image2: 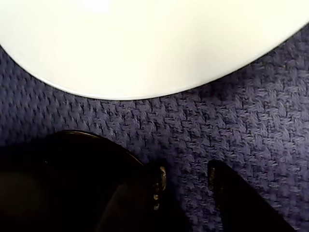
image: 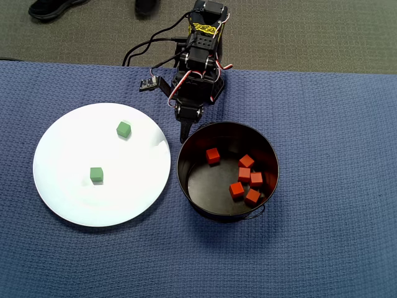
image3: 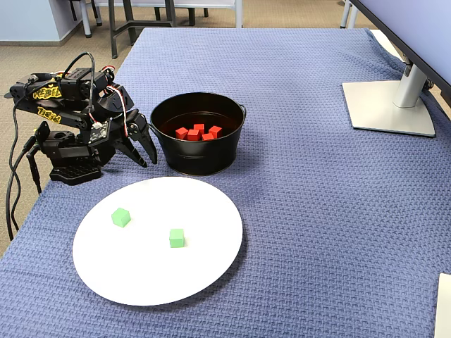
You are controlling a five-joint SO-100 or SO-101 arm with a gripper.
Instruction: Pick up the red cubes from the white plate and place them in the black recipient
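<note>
In the overhead view six red cubes [image: 245,176] lay together on the floor of the black recipient [image: 186,162], right of centre in the frame, so the sorting looked finished. The white plate [image: 68,155] at the left carried only two green cubes [image: 123,129], probably left there on purpose as the wrong colour. The arm [image: 200,56] sat folded at the upper middle, its pincer [image: 185,133] pointing down over the blue cloth of the counter [image: 322,248] just beside the pot's rim, a resting pose by the look of it. In the wrist view the pincer [image2: 186,180] stood slightly parted and held nothing.
</note>
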